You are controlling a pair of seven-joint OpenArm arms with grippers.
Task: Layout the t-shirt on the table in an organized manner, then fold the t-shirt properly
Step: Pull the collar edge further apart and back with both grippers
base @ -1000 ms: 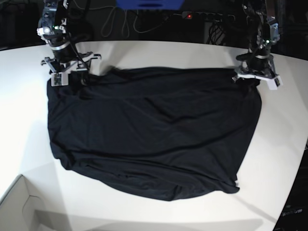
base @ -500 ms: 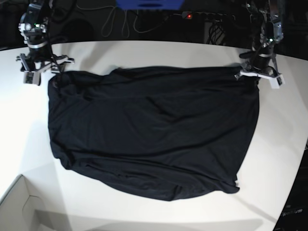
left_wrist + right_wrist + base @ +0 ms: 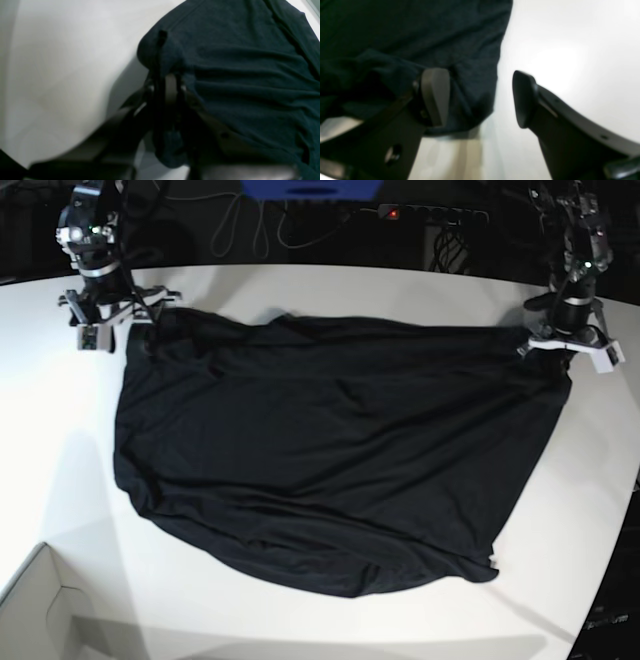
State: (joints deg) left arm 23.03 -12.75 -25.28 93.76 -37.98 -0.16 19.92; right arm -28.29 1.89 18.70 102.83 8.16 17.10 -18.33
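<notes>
The black t-shirt [image 3: 320, 450] lies spread and wrinkly across the white table [image 3: 330, 290], its near hem curved. At the far right corner my left gripper [image 3: 566, 346] is shut on a pinch of the cloth; in the left wrist view the fabric [image 3: 250, 75] bunches up over the closed left gripper [image 3: 167, 82]. At the far left corner my right gripper [image 3: 112, 322] stands open. In the right wrist view its right gripper [image 3: 480, 98] straddles the shirt's edge [image 3: 420, 32], one pad [image 3: 435, 97] over cloth, the other over bare table [image 3: 570, 50].
A white box corner [image 3: 40, 610] sits at the near left. Cables and a power strip [image 3: 430, 215] run behind the table's far edge, with a blue object [image 3: 310, 188] above them. The table's curved edge drops off at the right.
My left gripper has closed on the shirt's corner and pulled it to the right, stretching the far edge. My right gripper opened wide, swung out left, then came back to the shirt's left corner.
</notes>
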